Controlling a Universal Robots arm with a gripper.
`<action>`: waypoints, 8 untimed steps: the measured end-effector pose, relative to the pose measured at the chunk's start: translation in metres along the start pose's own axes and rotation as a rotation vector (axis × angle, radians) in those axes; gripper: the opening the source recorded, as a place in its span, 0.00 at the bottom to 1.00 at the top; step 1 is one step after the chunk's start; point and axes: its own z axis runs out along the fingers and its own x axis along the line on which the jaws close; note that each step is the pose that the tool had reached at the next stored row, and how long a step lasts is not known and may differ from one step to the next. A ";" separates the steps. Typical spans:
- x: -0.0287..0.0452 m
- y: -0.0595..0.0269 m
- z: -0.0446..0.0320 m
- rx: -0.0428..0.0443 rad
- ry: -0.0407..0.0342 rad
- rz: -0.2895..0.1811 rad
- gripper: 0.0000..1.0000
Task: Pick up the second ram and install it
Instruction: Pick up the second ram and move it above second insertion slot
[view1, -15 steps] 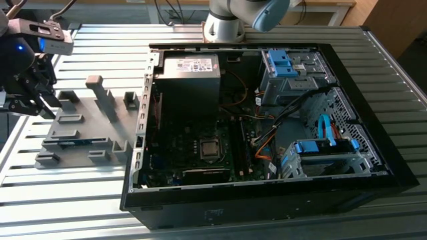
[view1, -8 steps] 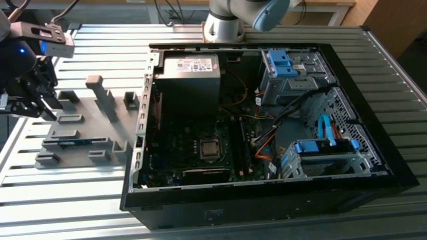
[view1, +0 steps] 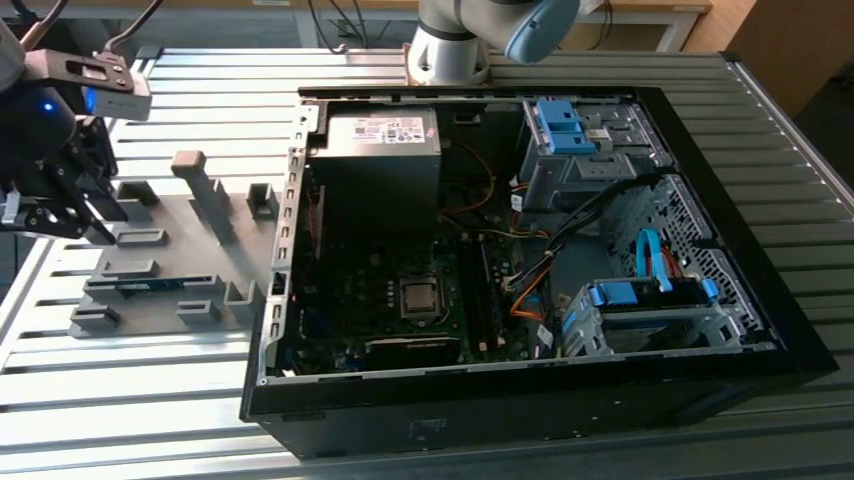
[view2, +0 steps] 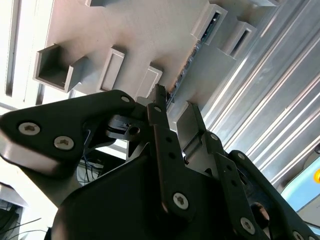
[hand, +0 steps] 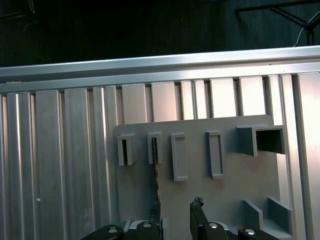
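The second ram (view1: 150, 285) is a slim blue-green strip standing on edge in a slot of the gray rack (view1: 200, 235), at the exterior view's left. In the first wrist view the ram (hand: 156, 172) shows edge-on as a thin dark line running out of a slot. In the second wrist view the ram (view2: 186, 70) runs along the rack toward the fingertips. My gripper (view1: 67, 215) hovers over the rack's far-left end. Both wrist views show the gripper (hand: 176, 212) (view2: 176, 112) open with nothing between its fingers. The strip lies in line with one finger (hand: 155, 215), not in the gap.
An open black computer case (view1: 747, 300) lies on the exterior view's right, with motherboard (view1: 400, 290), power supply (view1: 380, 135), cables and blue drive-bay clips (view1: 561, 125). The rack has several empty slots and upright posts (view1: 200, 185). All rest on a ribbed aluminium table (view1: 134, 400).
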 end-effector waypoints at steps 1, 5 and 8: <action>0.0002 0.0000 0.0007 0.0000 0.0000 0.000 0.37; 0.0008 -0.0001 0.0040 0.0001 0.0001 0.000 0.37; 0.0012 -0.0001 0.0072 0.0001 0.0000 0.000 0.37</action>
